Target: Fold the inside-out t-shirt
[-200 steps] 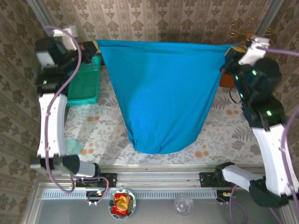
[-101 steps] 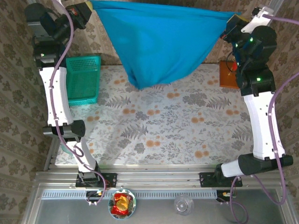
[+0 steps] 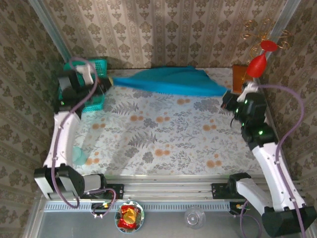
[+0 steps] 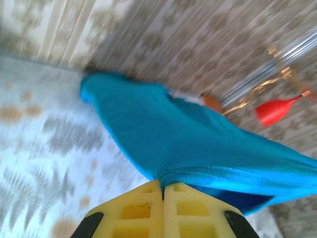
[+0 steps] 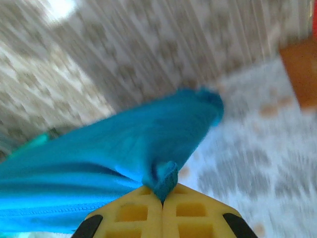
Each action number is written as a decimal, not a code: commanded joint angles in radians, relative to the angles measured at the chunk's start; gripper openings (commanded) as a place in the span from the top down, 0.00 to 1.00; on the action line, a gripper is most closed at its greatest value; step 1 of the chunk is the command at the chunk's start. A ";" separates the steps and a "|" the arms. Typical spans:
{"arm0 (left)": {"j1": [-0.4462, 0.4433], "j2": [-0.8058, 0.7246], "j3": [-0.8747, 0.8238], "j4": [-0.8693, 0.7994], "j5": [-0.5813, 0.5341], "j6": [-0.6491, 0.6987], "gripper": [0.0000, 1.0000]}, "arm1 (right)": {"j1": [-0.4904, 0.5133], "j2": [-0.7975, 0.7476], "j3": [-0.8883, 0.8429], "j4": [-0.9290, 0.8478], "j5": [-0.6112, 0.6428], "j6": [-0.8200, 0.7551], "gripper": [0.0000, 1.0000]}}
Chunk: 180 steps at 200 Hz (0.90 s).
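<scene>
Top external — left end effector (image 3: 109, 81), right end effector (image 3: 224, 95) clamp t-shirt (image 3: 168, 82); basket (image 3: 99, 63) seemingly beside left.

From the centre of the table (image 3: 163, 134), you find the inside-out t-shirt (image 3: 168, 82) at 12 o'clock, stretched along the far edge between the left gripper (image 3: 108, 82) at 10 o'clock and the right gripper (image 3: 226, 97) at 2. The basket (image 3: 98, 64) sits behind the left gripper. A flat block (image 3: 238, 73) lies behind the right. Off the table at 6 o'clock, a bowl (image 3: 130, 215) sits left of a cup (image 3: 194, 216).
</scene>
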 commanded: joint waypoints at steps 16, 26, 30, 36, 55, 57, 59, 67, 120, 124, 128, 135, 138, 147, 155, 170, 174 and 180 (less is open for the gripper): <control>0.006 -0.073 -0.398 0.106 -0.098 0.011 1.00 | 0.006 -0.116 -0.334 -0.062 -0.096 0.138 1.00; -0.003 -0.067 -0.479 0.153 -0.111 0.001 1.00 | 0.013 -0.121 -0.397 -0.060 -0.109 0.166 1.00; -0.008 -0.063 -0.505 0.166 -0.121 -0.003 1.00 | 0.016 -0.123 -0.419 -0.057 -0.113 0.176 1.00; -0.015 -0.057 -0.539 0.189 -0.129 -0.004 1.00 | 0.022 -0.121 -0.448 -0.052 -0.124 0.185 1.00; -0.024 -0.027 -0.601 0.223 -0.144 -0.005 1.00 | 0.032 -0.110 -0.481 -0.080 -0.154 0.198 0.97; -0.024 -0.024 -0.604 0.225 -0.143 -0.004 1.00 | 0.034 -0.109 -0.480 -0.086 -0.157 0.196 0.96; -0.025 -0.021 -0.607 0.226 -0.144 -0.002 1.00 | 0.035 -0.108 -0.481 -0.091 -0.160 0.195 0.95; -0.025 -0.011 -0.617 0.230 -0.143 0.001 1.00 | 0.042 -0.105 -0.473 -0.116 -0.166 0.187 0.92; -0.038 0.032 -0.615 0.260 -0.137 0.010 1.00 | 0.173 -0.027 -0.323 -0.163 -0.160 0.084 0.75; -0.040 0.035 -0.612 0.259 -0.134 0.012 1.00 | 0.193 -0.007 -0.307 -0.163 -0.151 0.073 0.74; -0.041 0.038 -0.608 0.259 -0.133 0.013 1.00 | 0.212 0.014 -0.292 -0.164 -0.141 0.061 0.73; -0.044 0.042 -0.604 0.255 -0.132 0.014 1.00 | 0.244 0.055 -0.265 -0.164 -0.123 0.042 0.73; -0.045 0.042 -0.602 0.254 -0.131 0.016 1.00 | 0.259 0.073 -0.254 -0.164 -0.115 0.033 0.72; -0.048 0.044 -0.597 0.248 -0.129 0.019 1.00 | 0.309 0.131 -0.218 -0.156 -0.093 0.003 0.71; -0.050 0.044 -0.593 0.245 -0.126 0.020 1.00 | 0.359 0.189 -0.182 -0.148 -0.071 -0.028 0.70; -0.053 0.035 -0.586 0.232 -0.120 0.024 1.00 | 0.457 0.310 -0.101 -0.145 -0.017 -0.084 0.69; -0.053 0.031 -0.586 0.229 -0.119 0.025 1.00 | 0.481 0.343 -0.078 -0.144 -0.005 -0.100 0.69; -0.055 0.025 -0.584 0.222 -0.115 0.026 1.00 | 0.519 0.392 -0.040 -0.140 0.013 -0.124 0.68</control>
